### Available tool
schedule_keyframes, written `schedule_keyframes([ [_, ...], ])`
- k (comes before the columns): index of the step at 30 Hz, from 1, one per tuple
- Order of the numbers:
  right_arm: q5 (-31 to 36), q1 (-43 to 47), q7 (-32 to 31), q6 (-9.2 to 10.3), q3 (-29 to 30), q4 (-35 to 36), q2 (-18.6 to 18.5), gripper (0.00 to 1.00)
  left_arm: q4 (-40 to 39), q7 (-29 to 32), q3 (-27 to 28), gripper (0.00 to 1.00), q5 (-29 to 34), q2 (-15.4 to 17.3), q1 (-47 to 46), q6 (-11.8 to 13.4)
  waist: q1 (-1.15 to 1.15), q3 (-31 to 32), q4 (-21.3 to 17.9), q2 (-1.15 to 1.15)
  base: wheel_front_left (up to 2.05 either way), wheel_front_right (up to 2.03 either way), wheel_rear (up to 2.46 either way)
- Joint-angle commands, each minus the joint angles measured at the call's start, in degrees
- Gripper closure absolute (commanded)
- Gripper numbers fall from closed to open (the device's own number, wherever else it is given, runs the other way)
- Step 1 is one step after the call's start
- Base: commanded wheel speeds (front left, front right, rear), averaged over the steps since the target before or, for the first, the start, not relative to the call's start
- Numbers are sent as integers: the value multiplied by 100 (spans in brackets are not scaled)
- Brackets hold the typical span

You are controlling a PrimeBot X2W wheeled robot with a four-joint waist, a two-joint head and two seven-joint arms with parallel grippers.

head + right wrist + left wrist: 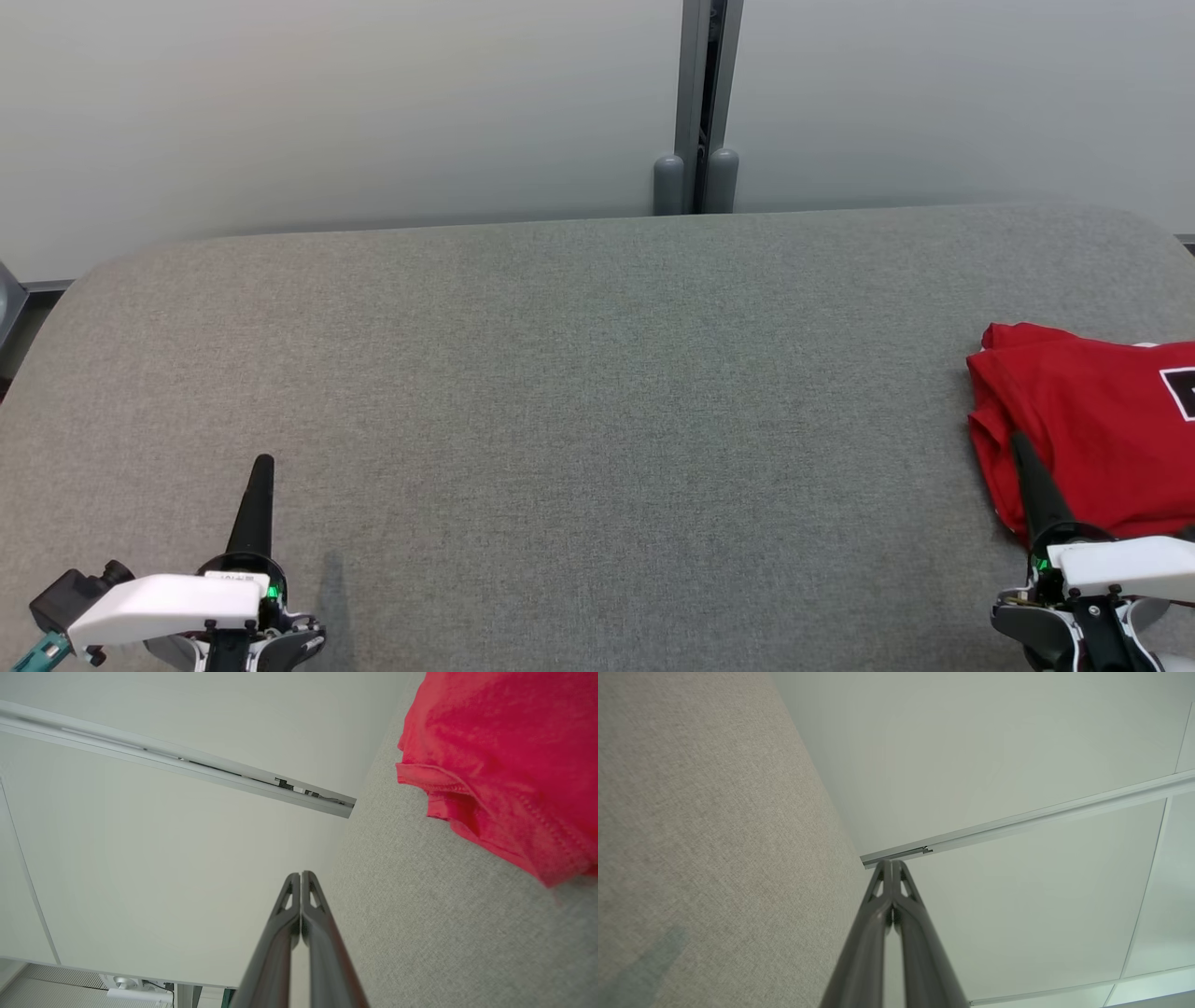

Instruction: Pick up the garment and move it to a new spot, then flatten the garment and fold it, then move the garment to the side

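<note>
While one seemingly folded garment [1092, 420] lies rightward, left end effector [264, 462] and right end effector [1017, 441] sit closed.

No text can be read. The red T-shirt [1083, 420] at the far right bears a black patch [1182, 392] with a white edge, cut off by the frame. A faint marking [229, 579] on the white housing [159, 602] behind the left end effector [264, 463] is too small to read.
</note>
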State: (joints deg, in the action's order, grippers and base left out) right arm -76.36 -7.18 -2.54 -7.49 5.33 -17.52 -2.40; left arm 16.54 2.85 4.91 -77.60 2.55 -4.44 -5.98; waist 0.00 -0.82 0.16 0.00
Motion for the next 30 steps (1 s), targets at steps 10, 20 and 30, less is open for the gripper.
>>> schedule_keyframes([
  [10,-578,53,-167,0,66,166,-59,100,-129,127,83,100,-522,40,-163,-77,0,19,-5,0,0,0,0],
  [20,-1027,80,-281,0,91,258,-65,100,-193,239,126,100,-946,43,-195,-116,0,37,-9,0,0,0,0],
  [30,-1450,106,-377,0,116,338,-71,100,-248,342,163,100,-1341,46,-217,-163,0,56,-14,0,0,0,0],
])
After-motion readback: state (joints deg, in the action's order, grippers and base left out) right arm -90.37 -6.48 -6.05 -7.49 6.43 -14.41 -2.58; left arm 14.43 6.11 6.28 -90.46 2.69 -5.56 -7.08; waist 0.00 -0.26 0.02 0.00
